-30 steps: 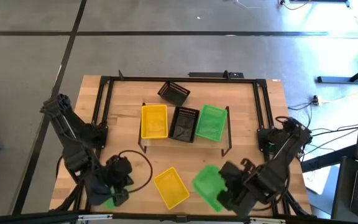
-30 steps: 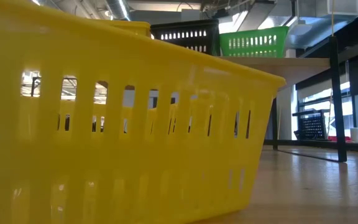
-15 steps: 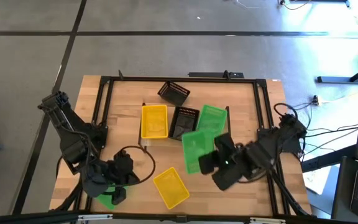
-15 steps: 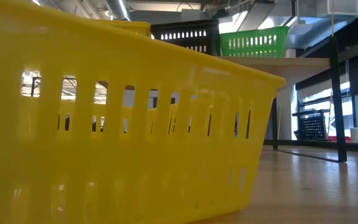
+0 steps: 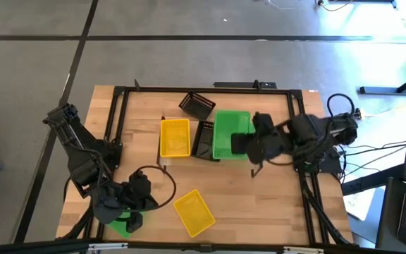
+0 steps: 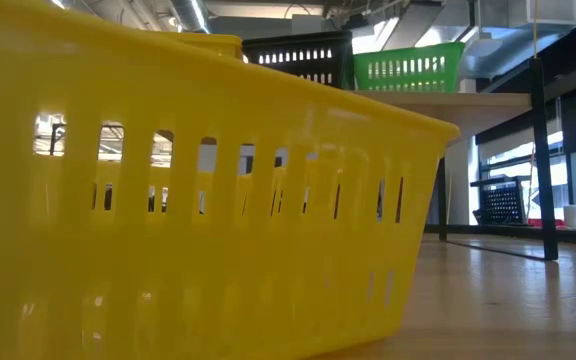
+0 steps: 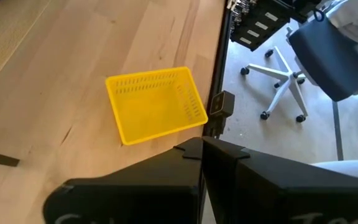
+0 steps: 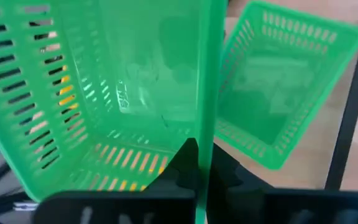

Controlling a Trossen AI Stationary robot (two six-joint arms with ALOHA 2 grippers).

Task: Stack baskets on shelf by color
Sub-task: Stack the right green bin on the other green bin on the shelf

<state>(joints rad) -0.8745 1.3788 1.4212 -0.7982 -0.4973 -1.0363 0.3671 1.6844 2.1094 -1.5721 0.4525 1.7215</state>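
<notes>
Green plastic fills the right wrist view: the right end effector [image 8: 202, 180] is clenched on the wall of a held green basket [image 8: 104, 87], with a second green basket [image 8: 291, 93] just beyond it. From above, the held green basket [image 5: 231, 134] hangs over the right end of the shelf [image 5: 162, 161], hiding that second one. Counted from above: two yellow baskets, one on the shelf [image 5: 175, 137] and one loose on the tabletop [image 5: 193, 212]; two black, one on the shelf [image 5: 206, 140] and one behind it [image 5: 197, 106]. Another green shape [image 5: 124, 224] lies partly hidden under the left end effector [image 5: 134, 212], which is clenched, at the tabletop's near left corner. All have slotted sides. The low view is mostly yellow slotted wall [image 6: 168, 200].
</notes>
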